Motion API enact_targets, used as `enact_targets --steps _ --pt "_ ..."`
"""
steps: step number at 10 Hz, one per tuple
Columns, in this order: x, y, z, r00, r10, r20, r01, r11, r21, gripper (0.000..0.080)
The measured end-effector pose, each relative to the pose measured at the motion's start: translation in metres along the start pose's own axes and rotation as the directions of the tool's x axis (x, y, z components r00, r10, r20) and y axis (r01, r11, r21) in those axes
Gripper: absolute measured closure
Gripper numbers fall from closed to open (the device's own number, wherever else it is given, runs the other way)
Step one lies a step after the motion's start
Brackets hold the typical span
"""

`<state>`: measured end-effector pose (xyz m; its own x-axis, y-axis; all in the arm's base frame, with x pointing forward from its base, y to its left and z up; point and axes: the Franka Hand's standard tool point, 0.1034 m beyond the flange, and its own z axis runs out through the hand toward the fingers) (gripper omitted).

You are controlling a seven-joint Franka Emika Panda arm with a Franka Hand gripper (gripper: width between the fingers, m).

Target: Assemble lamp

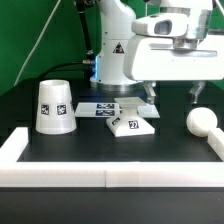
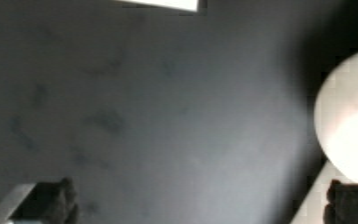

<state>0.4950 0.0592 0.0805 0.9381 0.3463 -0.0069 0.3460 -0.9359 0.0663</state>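
Exterior view shows us black-and-white square tags on the tapered shade (image 1: 55,105), the flat square base (image 1: 132,123) and the marker board (image 1: 97,108), too small to read, and a triangle sign (image 1: 117,47) on the pedestal (image 1: 112,70). We see the matte white bulb (image 1: 203,121) lying at that view's right, with the gripper (image 1: 174,94) raised over the gap between base and bulb, fingers spread, empty.

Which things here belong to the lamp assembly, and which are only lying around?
For the job:
- shade
- base
- bulb
- gripper, open, holding nothing

Not for the job:
- marker board
- robot pedestal
- white border wall
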Motion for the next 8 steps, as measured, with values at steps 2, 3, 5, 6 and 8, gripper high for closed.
enact_targets --steps 2,3,5,6,8 --pt "-0.029 0.022 -0.001 1.000 -0.025 0.018 0.024 1.000 0.011 0.0100" --pt "-0.037 0.032 -0.003 1.000 -0.024 0.018 0.023 1.000 0.016 0.0100" --pt "-0.042 0.036 -0.001 0.999 -0.029 0.018 0.029 0.999 0.019 0.0100" --pt "-0.042 0.036 -0.001 0.999 -0.031 0.019 0.030 0.999 0.019 0.0100" --pt "-0.042 0.036 -0.001 0.999 -0.031 0.019 0.030 0.999 0.019 0.0100"
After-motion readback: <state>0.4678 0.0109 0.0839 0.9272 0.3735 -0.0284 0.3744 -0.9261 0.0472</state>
